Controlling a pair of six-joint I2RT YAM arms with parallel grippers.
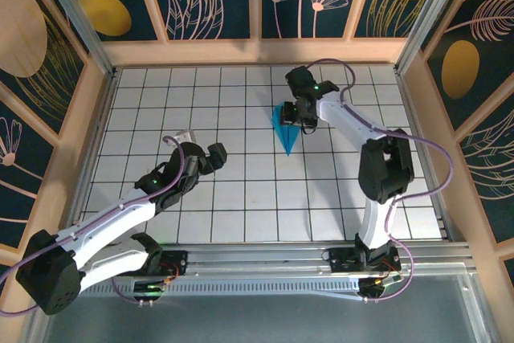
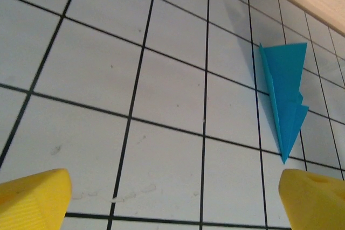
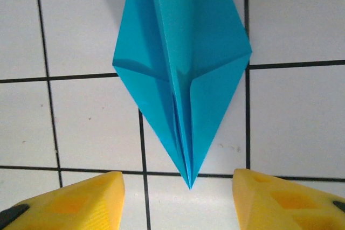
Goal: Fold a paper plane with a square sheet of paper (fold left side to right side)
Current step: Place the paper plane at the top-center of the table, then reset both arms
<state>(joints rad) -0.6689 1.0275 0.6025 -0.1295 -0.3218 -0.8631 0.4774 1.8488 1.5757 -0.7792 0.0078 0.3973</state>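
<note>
Flat on the tiled table, right of centre and toward the far wall: the paper plane, a slim blue dart, sharp tip toward the arm bases. Right above it, over the wide end: the right gripper, spread apart, pinching nothing. From the right wrist, a pointed end of the plane between the yellow fingers, touching neither. Well off to the left, over bare tiles: the left gripper, spread wide, empty, with the plane ahead on its right.
</note>
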